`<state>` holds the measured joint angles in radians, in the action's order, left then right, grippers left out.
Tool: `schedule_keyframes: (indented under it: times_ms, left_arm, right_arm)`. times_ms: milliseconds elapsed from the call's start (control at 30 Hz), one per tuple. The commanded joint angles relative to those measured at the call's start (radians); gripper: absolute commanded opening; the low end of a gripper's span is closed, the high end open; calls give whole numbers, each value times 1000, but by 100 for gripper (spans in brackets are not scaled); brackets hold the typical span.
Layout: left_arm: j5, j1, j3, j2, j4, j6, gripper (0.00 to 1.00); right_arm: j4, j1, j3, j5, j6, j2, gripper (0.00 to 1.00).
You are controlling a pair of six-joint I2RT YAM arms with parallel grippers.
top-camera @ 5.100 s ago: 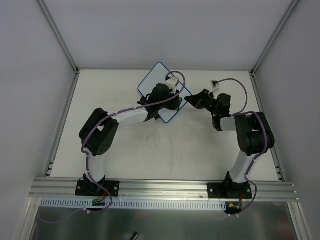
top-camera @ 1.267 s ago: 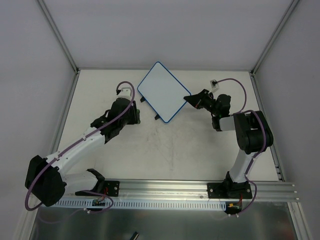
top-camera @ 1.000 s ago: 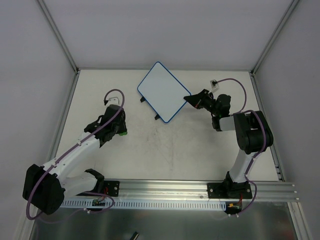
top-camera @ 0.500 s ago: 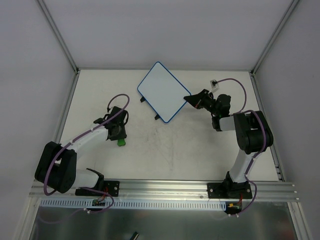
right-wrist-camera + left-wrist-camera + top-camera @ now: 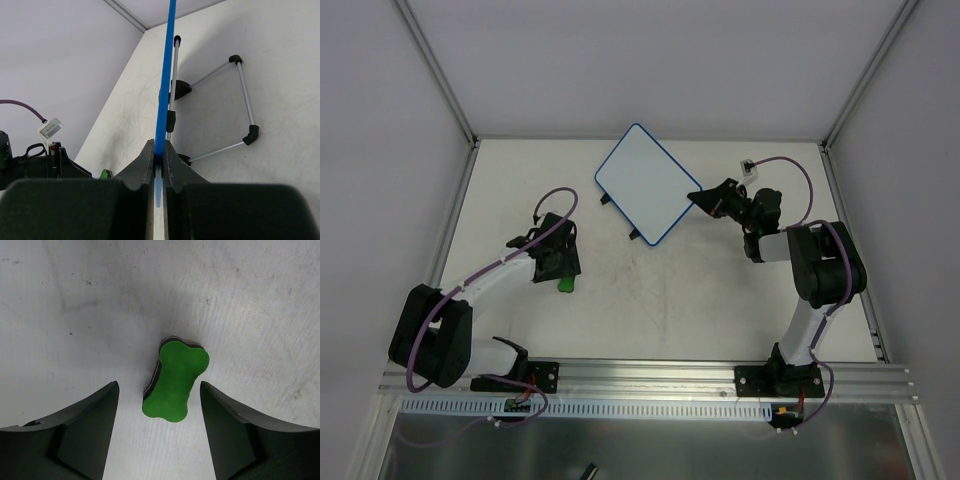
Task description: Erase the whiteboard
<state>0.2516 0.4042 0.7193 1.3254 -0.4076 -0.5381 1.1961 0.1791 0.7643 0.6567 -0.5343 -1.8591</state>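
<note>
The whiteboard (image 5: 643, 183), white with a thin blue rim, stands tilted at the back middle of the table. My right gripper (image 5: 700, 198) is shut on its right corner; in the right wrist view the blue rim (image 5: 165, 85) runs edge-on between the closed jaws of that gripper (image 5: 160, 150). A small green eraser (image 5: 176, 380) lies flat on the table, also seen from above as the eraser (image 5: 563, 283). My left gripper (image 5: 159, 390) hangs over it, open, its fingers apart on either side and not touching it.
Behind the board, a wire stand with black feet (image 5: 240, 100) rests on the table. Metal rails edge the table on the left (image 5: 445, 240) and right (image 5: 850, 240). Grey walls enclose the back and sides.
The left arm carried the green eraser from the board down to the left front, set it on the table and opened its jaws. The right arm and board stayed still.
</note>
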Motion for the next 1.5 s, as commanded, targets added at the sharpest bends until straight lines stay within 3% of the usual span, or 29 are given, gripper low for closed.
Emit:
schedule_keyframes:
  times_ms: [0,267,433,467,667,1033,1133,1167,1233,1267,1300,1467]
  left_arm:
    - [26,-5,-9,-61,-14,-16,67]
    - [61,-5,-118,-379,52,-26,95]
    - [60,-5,-239,-555,113,-45,99]
    - [60,-5,-250,-566,125,-49,99]
    - [38,-5,-290,-568,167,-62,99]
    - [44,-4,-316,-592,191,-60,99]
    - [44,-4,-319,-597,194,-59,99]
    - [41,-4,-319,-598,193,-57,99]
    - [41,-4,-322,-603,197,-54,99]
    - [40,-4,-322,-607,197,-53,99]
    - [40,-4,-323,-611,199,-51,99]
    - [37,-4,-331,-641,204,-30,99]
  right_arm:
    - [48,11,9,50,37,31,0]
    - [48,11,10,47,37,28,4]
    - [46,10,9,47,36,28,9]
    - [46,8,9,47,37,28,13]
    - [46,7,7,46,39,28,23]
    - [46,5,6,43,40,28,33]
    - [48,3,4,40,40,31,46]
    - [49,3,1,38,43,31,60]
    - [51,0,-10,26,51,37,71]
    - [49,-1,-13,21,51,38,95]
    - [49,-1,-14,15,50,41,99]
    - [51,-4,-43,-5,57,69,99]
